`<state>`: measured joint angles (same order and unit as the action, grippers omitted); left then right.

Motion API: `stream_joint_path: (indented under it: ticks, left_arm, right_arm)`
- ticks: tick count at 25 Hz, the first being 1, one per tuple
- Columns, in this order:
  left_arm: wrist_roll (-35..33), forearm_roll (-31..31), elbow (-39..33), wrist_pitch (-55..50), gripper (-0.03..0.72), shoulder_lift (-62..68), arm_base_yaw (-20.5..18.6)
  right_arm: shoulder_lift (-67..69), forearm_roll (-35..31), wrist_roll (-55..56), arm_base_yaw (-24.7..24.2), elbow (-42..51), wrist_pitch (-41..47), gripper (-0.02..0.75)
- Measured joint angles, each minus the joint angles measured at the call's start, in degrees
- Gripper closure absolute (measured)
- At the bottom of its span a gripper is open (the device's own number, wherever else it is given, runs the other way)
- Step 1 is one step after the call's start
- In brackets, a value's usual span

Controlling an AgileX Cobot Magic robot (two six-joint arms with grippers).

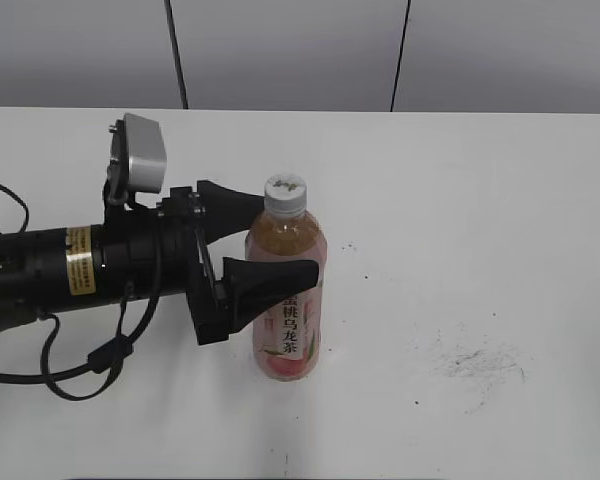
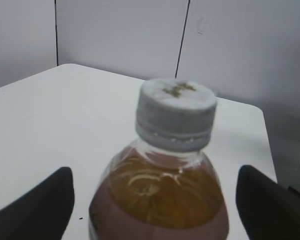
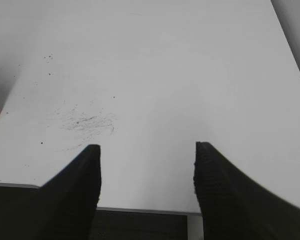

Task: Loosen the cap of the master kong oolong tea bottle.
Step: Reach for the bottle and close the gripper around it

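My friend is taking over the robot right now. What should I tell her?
Left gripper: jaws open, one on each side of the tea bottle, not visibly squeezing it.
Right gripper: jaws open, empty, over bare table off to the right.
Bottle stands upright; the cap is on.
Done: left arm is in place around the bottle.
Left: clamp the bottle, bring the right gripper to the cap, twist it loose.

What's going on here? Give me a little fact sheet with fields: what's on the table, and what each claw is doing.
bottle: upright on the table, pink label, amber tea
cap: white, on the neck
left claw: open, one finger on each side of the bottle's body, below the cap
right claw: open, holding nothing, over bare table by a scuff mark
scuff mark: dark smudge to the right of the bottle
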<state>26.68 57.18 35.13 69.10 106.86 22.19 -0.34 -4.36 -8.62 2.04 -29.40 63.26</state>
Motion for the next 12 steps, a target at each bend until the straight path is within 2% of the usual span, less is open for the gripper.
stream_joint_path:
  ticks: [6,12]
  left_arm:
    - [-0.06,-0.01,1.29,0.13,0.101,4.37,0.34]
    - [-0.12,-0.72,3.44,0.18,0.101,6.01,3.1]
  right_arm:
    - [0.0,0.0,0.0,0.0,0.0,0.0,0.29]
    - [0.0,0.0,0.0,0.0,0.0,0.0,0.29]
